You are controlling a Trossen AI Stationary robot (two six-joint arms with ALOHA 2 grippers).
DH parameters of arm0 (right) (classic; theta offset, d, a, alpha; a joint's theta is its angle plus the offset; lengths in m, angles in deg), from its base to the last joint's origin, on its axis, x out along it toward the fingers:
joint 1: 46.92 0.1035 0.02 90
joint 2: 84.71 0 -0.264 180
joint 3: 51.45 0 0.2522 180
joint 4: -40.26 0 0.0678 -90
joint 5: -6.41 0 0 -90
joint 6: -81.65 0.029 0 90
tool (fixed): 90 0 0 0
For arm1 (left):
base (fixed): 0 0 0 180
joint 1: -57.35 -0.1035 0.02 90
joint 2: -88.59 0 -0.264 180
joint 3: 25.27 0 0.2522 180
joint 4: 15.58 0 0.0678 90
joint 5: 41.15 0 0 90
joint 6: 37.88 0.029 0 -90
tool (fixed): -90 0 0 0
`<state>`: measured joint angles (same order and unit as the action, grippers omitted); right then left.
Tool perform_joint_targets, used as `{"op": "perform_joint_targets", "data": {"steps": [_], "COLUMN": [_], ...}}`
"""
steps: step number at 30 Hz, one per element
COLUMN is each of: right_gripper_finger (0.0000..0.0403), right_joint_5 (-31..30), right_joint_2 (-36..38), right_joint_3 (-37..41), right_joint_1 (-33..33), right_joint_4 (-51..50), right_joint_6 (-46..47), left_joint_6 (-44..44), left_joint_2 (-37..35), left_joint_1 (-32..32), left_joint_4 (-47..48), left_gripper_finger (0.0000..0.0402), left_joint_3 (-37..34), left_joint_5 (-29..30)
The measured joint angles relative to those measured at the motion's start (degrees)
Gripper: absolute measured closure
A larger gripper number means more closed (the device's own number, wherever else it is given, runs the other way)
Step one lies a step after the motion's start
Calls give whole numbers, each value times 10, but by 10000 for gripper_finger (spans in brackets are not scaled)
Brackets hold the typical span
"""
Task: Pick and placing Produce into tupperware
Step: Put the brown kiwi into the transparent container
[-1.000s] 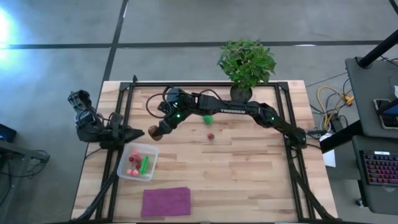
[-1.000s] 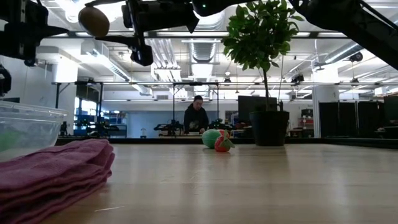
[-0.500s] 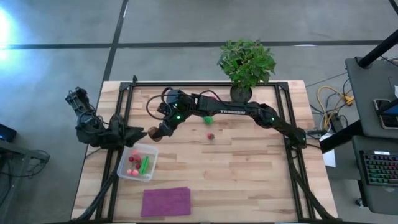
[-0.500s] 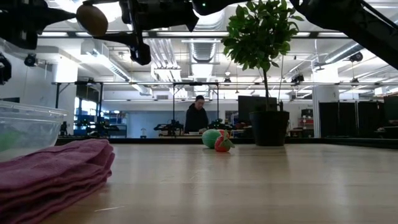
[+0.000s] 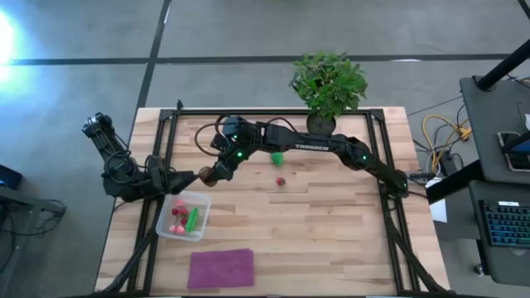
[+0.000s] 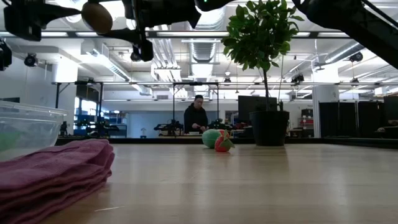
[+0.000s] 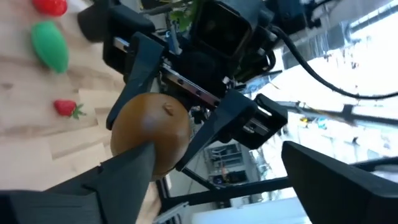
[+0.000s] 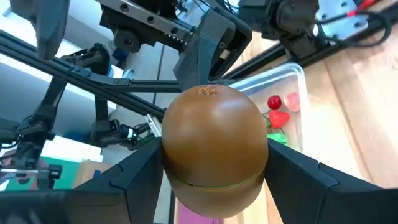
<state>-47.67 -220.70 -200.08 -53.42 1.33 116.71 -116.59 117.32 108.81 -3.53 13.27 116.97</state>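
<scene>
From above, the right gripper (image 5: pixel 204 175) clamped the kiwi (image 5: pixel 202 176) beside the tupperware (image 5: pixel 183 215), facing the spread left gripper (image 5: pixel 189 176). A mistimed handover risked dropping it onto the wooden table (image 5: pixel 331 223). At table height, a person (image 6: pixel 196 117) stood in the workshop.
</scene>
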Motion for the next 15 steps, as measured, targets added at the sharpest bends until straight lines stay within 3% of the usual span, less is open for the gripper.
{"op": "perform_joint_targets", "data": {"steps": [5, 10, 15], "right_gripper_finger": [161, 161, 161], "right_joint_5": [-2, -17, -62], "right_joint_2": [9, 27, 37], "right_joint_3": [0, 0, 0], "right_joint_1": [-3, -3, -1], "right_joint_4": [-4, -2, -11], "right_joint_6": [-21, -67, -131], "left_joint_6": [44, 16, 15], "left_joint_2": [2, 5, 13], "left_joint_1": [0, 0, -1], "left_joint_4": [-4, -21, -109], "left_gripper_finger": [36, 34, 34], "left_joint_3": [9, 7, 5], "left_joint_5": [-2, -18, -29]}}
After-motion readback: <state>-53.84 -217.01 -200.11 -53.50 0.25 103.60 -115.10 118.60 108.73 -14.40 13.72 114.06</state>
